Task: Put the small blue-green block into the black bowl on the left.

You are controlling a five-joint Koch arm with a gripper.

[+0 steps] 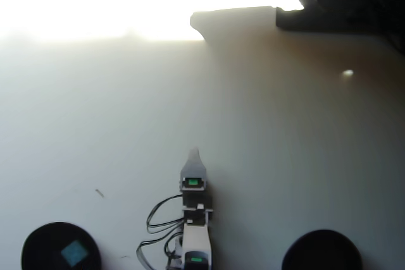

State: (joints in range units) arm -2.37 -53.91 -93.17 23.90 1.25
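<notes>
You will find the small blue-green block [74,253] already lying inside the black bowl [38,245], which sits on the counter [114,124] well behind the fingers [193,153] and off to their left in the overhead view; nothing is pinched between them. Whether they are spread or pressed together you cannot tell from here, because only a single pale tip shows, pointing up the frame with one jaw apparently hidden under the other. Judging by its look, the block should be light, rigid and plain-faced, so it will not crush or deform, but those smooth faces may slip if you pinch near a corner. If you ever need to lift it again, take it across two opposite flat faces, squarely, with the tips low on its sides. It is roughly as wide as the tip, so a modest opening should do. It lies tilted like a diamond relative to the fingers, so you would want to turn the wrist to match. The bowl's wall stands between the fingers and the block, so come down from above rather than sideways. A second black round bowl [321,251] sits behind and to the right of the fingers, partly cut off by the frame edge, and it appears to hold nothing. By this evidence the placing looks done.
</notes>
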